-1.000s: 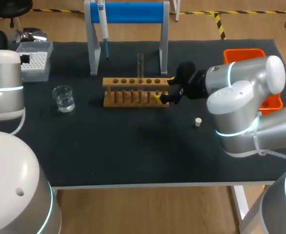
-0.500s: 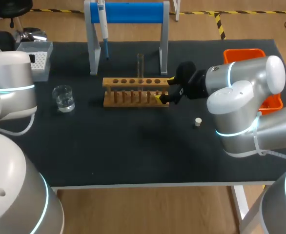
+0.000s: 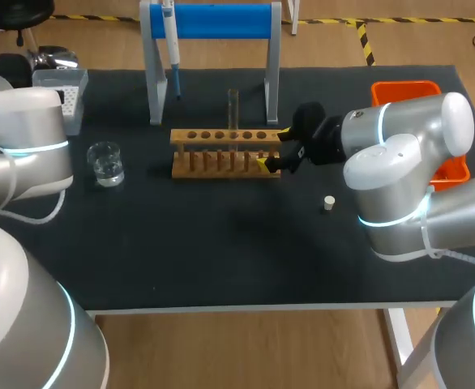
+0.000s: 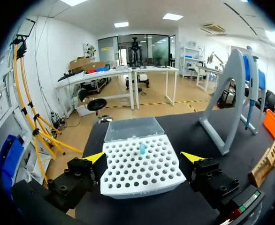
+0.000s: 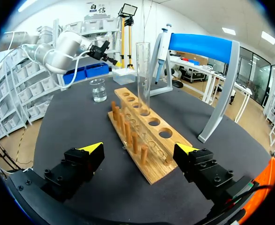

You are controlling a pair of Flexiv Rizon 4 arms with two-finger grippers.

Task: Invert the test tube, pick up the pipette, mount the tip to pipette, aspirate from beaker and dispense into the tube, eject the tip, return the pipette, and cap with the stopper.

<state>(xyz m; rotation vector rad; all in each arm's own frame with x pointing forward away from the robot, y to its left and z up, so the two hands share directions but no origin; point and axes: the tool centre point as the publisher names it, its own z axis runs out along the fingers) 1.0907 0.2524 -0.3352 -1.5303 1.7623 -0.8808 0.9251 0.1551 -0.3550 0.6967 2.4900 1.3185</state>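
Standing upright in the rack (image 5: 179, 146), the test tube (image 5: 143, 79) looks clear.

The table (image 3: 221, 259) has a matt black, cloth-like cover. At mid-frame the rack (image 3: 221, 136) is bare light-brown wood with a dull finish. The test tube (image 3: 233, 105) standing in it is clear, smooth glass, as is the beaker (image 3: 106, 162) at the left. The tip box (image 4: 142, 171) looks like white matt plastic with a translucent lid. The stand (image 3: 213, 20) has grey painted legs and a glossy blue bar. The bin (image 3: 408, 89) at the upper right is orange plastic. The right arm (image 3: 408, 154) has a glossy silver-white shell.
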